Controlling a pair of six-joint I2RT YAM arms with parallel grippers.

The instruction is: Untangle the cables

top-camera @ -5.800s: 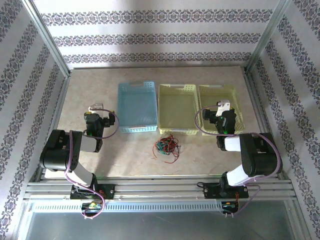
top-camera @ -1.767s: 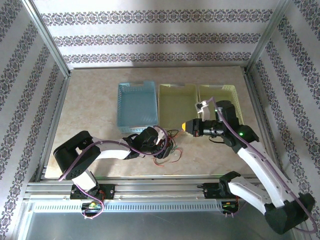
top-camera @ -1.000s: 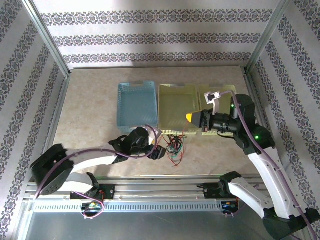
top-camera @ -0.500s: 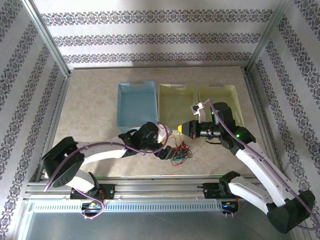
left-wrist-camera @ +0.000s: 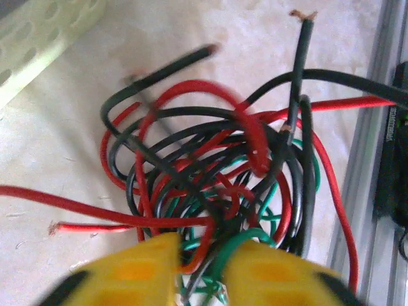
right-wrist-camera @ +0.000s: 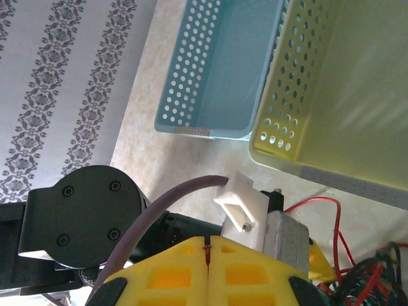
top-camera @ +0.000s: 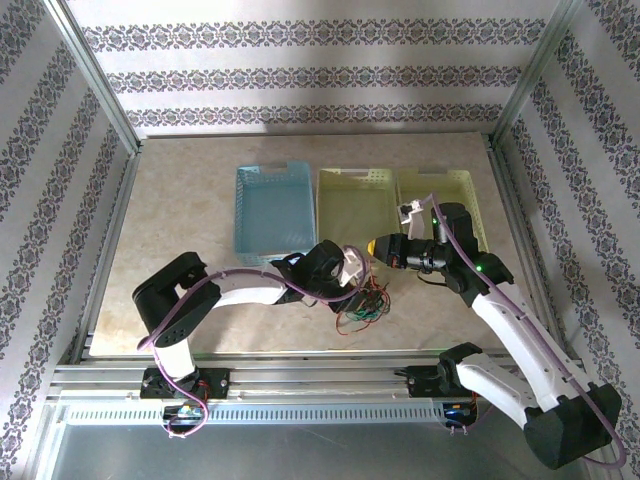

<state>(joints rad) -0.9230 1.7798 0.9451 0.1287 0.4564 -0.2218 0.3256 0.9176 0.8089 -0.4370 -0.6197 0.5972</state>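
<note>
Cables (top-camera: pixel 366 305) sit in a red, green and black knot just in front of the middle basket (top-camera: pixel 350 215). The left claw (left-wrist-camera: pixel 203 271) pinches strands of the knot. The right claw (right-wrist-camera: pixel 207 264), fingers pressed together, hovers by that basket's near edge.

The cables (top-camera: pixel 365 303) lie in one heap on the surface (top-camera: pixel 180 220), with three baskets in a row behind them. The middle basket (top-camera: pixel 355 175) stands straight behind the heap, the left basket (top-camera: pixel 272 167) behind and to its left, the right basket (top-camera: pixel 440 175) behind and to its right. My left tool (top-camera: pixel 357 298) reaches in from the left of the heap, its fingers (left-wrist-camera: pixel 137 268) either side of strands at the heap's edge. My right tool (top-camera: pixel 378 246) sits just behind the heap, apart from it. The frame rail (top-camera: pixel 320 375) runs in front.
</note>
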